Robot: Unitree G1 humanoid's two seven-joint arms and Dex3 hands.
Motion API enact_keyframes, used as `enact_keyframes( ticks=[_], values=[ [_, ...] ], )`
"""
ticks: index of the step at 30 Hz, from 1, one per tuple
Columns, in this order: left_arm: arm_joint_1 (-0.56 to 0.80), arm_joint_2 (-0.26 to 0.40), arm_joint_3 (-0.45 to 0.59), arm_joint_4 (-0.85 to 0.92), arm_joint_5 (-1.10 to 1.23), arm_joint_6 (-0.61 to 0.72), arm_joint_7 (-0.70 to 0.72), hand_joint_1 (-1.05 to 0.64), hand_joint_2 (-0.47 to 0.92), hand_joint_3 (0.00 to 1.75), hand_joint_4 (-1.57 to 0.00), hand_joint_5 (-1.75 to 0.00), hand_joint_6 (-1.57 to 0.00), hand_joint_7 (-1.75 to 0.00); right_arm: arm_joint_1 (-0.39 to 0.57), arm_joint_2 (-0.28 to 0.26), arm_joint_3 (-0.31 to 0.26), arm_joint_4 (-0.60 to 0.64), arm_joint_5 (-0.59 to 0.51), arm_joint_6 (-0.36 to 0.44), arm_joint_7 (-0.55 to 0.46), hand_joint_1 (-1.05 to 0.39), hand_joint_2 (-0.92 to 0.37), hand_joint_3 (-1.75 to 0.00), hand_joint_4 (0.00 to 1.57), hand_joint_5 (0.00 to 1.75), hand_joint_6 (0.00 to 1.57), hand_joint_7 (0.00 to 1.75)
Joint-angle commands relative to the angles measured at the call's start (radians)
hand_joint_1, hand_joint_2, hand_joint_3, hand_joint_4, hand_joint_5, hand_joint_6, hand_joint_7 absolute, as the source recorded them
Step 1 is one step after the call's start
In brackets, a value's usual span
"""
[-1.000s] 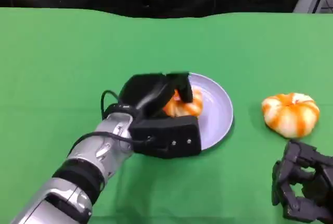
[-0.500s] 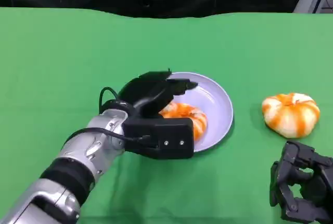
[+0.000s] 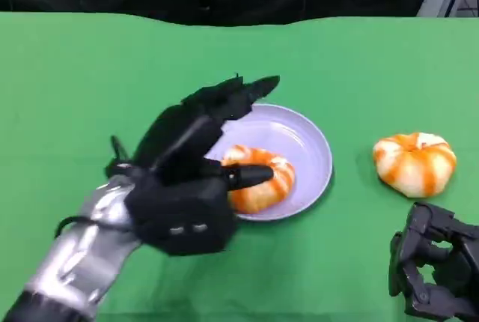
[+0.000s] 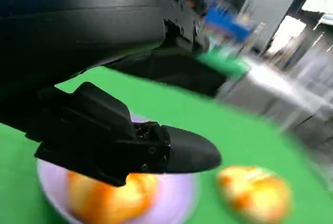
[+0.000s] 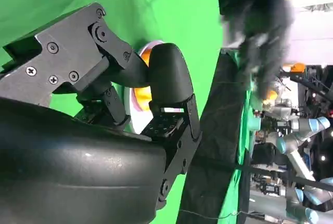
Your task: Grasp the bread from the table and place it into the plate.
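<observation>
Fingers (image 3: 247,93) spread above round bread (image 3: 256,180).

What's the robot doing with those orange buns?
It is putting bread on a plate. One bread lies on the purple plate, and the left robot hand hovers over it with fingers spread, holding nothing. A second bread sits on the green table to the right of the plate. The right robot hand rests near it with fingers curled.
</observation>
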Motion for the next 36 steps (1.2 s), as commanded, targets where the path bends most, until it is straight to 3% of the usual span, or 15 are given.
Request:
enact_keyframes(
  ticks=[1,2,4,5,7,10,14,19,28,36],
  values=[
    [0.134,0.056,0.100,-0.210,-0.287,0.118,-0.207,-0.24,0.92,0.32,-0.88,-0.22,-0.88,-0.14,-0.003,-0.011,-0.014,-0.002,0.013,0.004,-0.002,-0.10,-0.51,-1.28,0.91,1.75,0.77,1.69],
    [0.158,0.062,0.117,-0.250,-0.347,0.159,-0.245,-0.10,0.87,0.50,-0.86,-0.78,-0.95,-0.45,-0.003,-0.012,-0.014,-0.001,0.011,0.003,-0.003,-0.10,-0.51,-1.28,0.91,1.75,0.77,1.69],
    [0.218,0.085,0.157,-0.325,-0.465,0.230,-0.321,0.00,0.78,0.78,-0.77,-1.37,-0.84,-1.04,-0.005,-0.013,-0.015,0.004,0.011,-0.003,-0.001,-0.10,-0.51,-1.28,0.91,1.75,0.76,1.69],
    [0.255,0.106,0.181,-0.364,-0.528,0.267,-0.365,0.02,0.70,0.99,-0.77,-1.55,-0.82,-1.25,-0.006,-0.013,-0.015,0.008,0.011,-0.007,0.000,-0.10,-0.51,-1.28,0.90,1.75,0.76,1.69],
    [0.320,0.146,0.225,-0.430,-0.628,0.325,-0.441,0.03,0.61,1.20,-0.75,-1.71,-0.78,-1.46,-0.006,-0.013,-0.015,0.009,0.013,-0.010,0.003,-0.11,-0.52,-1.28,0.90,1.75,0.76,1.69],
    [0.410,0.191,0.288,-0.478,-0.716,0.363,-0.519,0.06,0.54,1.31,-0.76,-1.74,-0.72,-1.64,-0.006,-0.012,-0.015,0.010,0.004,-0.015,-0.002,-0.11,-0.51,-1.28,0.90,1.75,0.75,1.70],
    [0.548,0.207,0.364,-0.480,-0.782,0.370,-0.573,0.11,0.52,1.36,-0.80,-1.75,-0.69,-1.72,-0.012,-0.013,-0.017,0.020,-0.002,-0.023,-0.007,-0.12,-0.50,-1.27,0.89,1.75,0.74,1.70],
    [0.676,0.145,0.427,-0.372,-0.863,0.359,-0.616,0.10,0.65,1.19,-0.83,-1.75,-0.69,-1.75,-0.024,-0.025,-0.025,0.031,0.005,-0.008,0.000,-0.11,-0.50,-1.27,0.88,1.75,0.74,1.69],
    [0.637,0.039,0.450,-0.187,-0.780,0.220,-0.581,0.15,0.72,1.14,-0.87,-1.75,-0.71,-1.75,-0.043,-0.034,-0.046,0.072,0.013,-0.031,0.026,-0.11,-0.51,-1.26,0.88,1.75,0.75,1.67],
    [0.629,-0.008,0.467,-0.184,-0.751,0.189,-0.538,0.14,0.73,1.15,-0.87,-1.75,-0.68,-1.75,-0.036,-0.032,-0.041,0.057,0.006,-0.027,0.026,-0.12,-0.53,-1.23,0.89,1.75,0.74,1.69]
  ],
)
